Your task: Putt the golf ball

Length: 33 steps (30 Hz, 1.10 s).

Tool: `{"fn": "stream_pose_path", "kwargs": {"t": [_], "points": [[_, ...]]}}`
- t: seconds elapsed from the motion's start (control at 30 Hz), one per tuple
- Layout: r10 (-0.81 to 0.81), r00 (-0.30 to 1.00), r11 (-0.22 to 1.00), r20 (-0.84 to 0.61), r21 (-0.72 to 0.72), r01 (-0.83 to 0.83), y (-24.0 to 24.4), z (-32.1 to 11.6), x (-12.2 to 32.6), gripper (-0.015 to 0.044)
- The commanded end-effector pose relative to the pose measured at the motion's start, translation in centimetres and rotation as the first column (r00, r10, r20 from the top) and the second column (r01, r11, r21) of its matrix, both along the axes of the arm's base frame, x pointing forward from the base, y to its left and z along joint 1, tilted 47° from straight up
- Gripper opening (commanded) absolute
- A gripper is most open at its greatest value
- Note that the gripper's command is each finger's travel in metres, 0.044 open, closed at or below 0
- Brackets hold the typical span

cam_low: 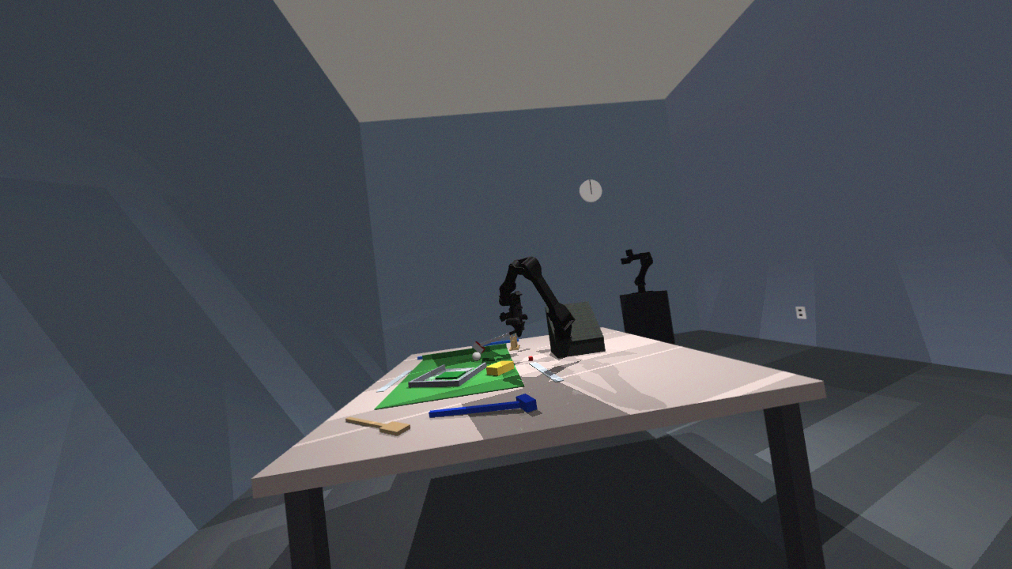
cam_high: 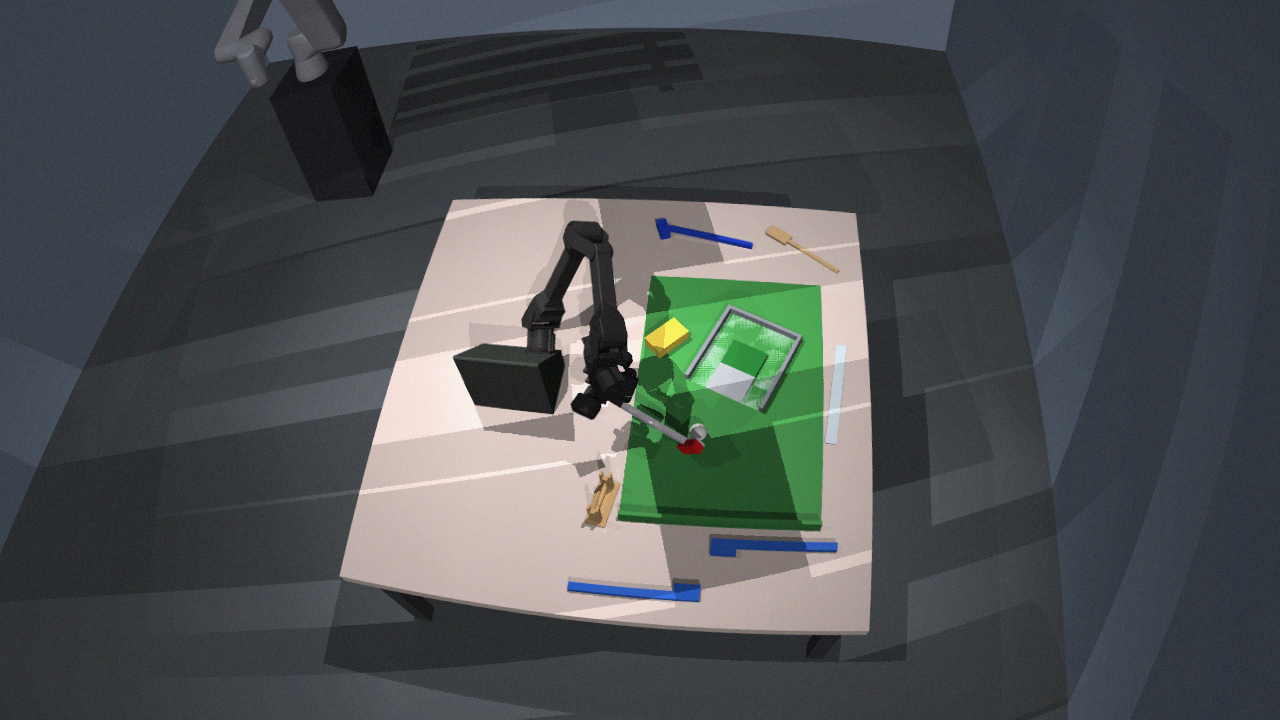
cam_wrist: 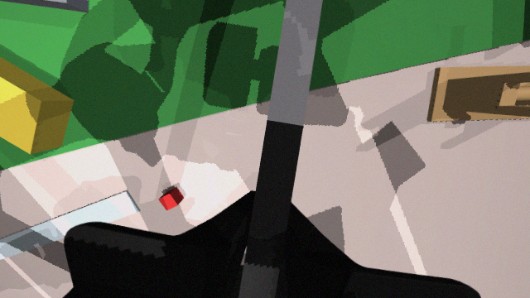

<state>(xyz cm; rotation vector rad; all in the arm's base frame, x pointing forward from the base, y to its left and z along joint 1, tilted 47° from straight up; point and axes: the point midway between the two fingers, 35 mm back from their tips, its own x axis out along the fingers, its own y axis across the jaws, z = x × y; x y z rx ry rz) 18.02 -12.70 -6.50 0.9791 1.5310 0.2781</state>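
My gripper [cam_high: 619, 400] [cam_low: 519, 333] [cam_wrist: 267, 200] is shut on the red putter [cam_high: 653, 423] [cam_wrist: 293, 62] by its black grip. The grey shaft slants out over the mat, and the red head [cam_high: 691, 446] [cam_low: 478, 346] is low, right beside the white golf ball [cam_high: 697, 431] [cam_low: 476, 356], on its side away from the ramp. I cannot tell whether they touch. The pale ramp [cam_high: 729, 382] leads to the raised green [cam_high: 745, 356] [cam_low: 451, 374] inside the grey border [cam_high: 784, 369] [cam_low: 432, 384]. The head and the ball are outside the wrist view.
A yellow block [cam_high: 666, 336] [cam_low: 499, 368] [cam_wrist: 47, 120] lies on the green mat [cam_high: 796, 483]. A wooden rest [cam_high: 601, 501] [cam_wrist: 439, 95] stands beside the mat. Blue clubs [cam_high: 711, 235] [cam_high: 778, 545] [cam_high: 631, 590], a tan paddle [cam_high: 778, 234] and a small red cube [cam_wrist: 171, 199] lie around.
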Motion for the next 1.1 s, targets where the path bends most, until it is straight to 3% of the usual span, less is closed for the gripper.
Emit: {"fn": "stream_pose_path", "kwargs": {"t": [0.0,1.07], "points": [[-0.010,1.000,1.000,0.001,0.007,0.010,0.6,-0.5,0.1,0.0000],[-0.010,1.000,1.000,0.001,0.005,0.010,-0.3,-3.3,-1.2,0.0000]]}}
